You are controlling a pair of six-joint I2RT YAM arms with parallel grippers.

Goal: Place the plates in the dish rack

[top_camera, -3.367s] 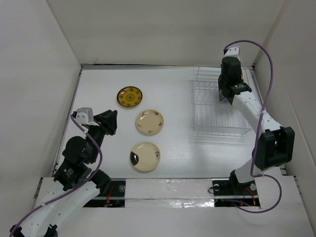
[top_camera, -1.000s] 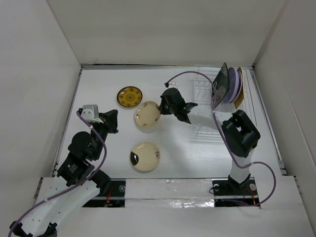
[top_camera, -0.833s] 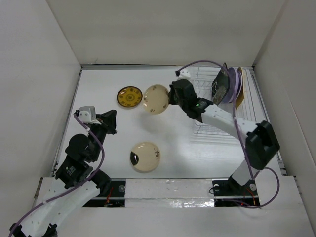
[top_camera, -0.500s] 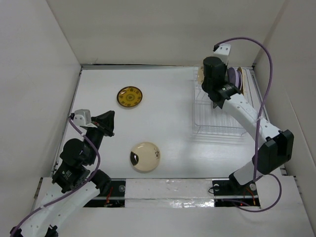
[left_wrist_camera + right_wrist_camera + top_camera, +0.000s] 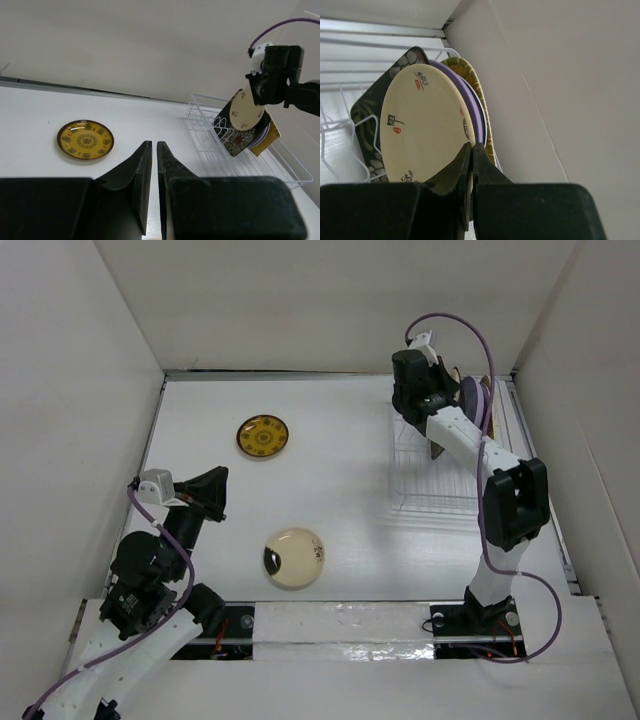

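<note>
Your right gripper (image 5: 471, 150) had its fingers pinched on the rim of the red-marked plate (image 5: 425, 130), holding it on edge above the far end of the rack (image 5: 440, 502), at about 2 o'clock on the table seen from above. Four plates already stood there: the black plate (image 5: 367, 125) nearest the held one, then two lavender plates (image 5: 470, 107), then the mustard plate (image 5: 480, 100) toward the wall. I could not tell whether the held plate touched the black one.

The step in hand looked like seating this plate. To do it well, you would have wanted to keep its face parallel to the standing stack, aim for the free slot just on the near side of the black plate, and lower straight down so the bottom rim dropped between two prongs. Any swing toward 3 o'clock risked tipping the black plate onto the others. Letting go only once the rim sat in the wire, then lifting straight up, seemed the safest exit.

Your left gripper (image 5: 153, 144) hovered over the table at 8 o'clock, fingers nearly together and holding nothing. The yellow plate (image 5: 263, 436) lay flat at 10 o'clock and the cream plate (image 5: 293, 558) at 7 o'clock, both left to load
</note>
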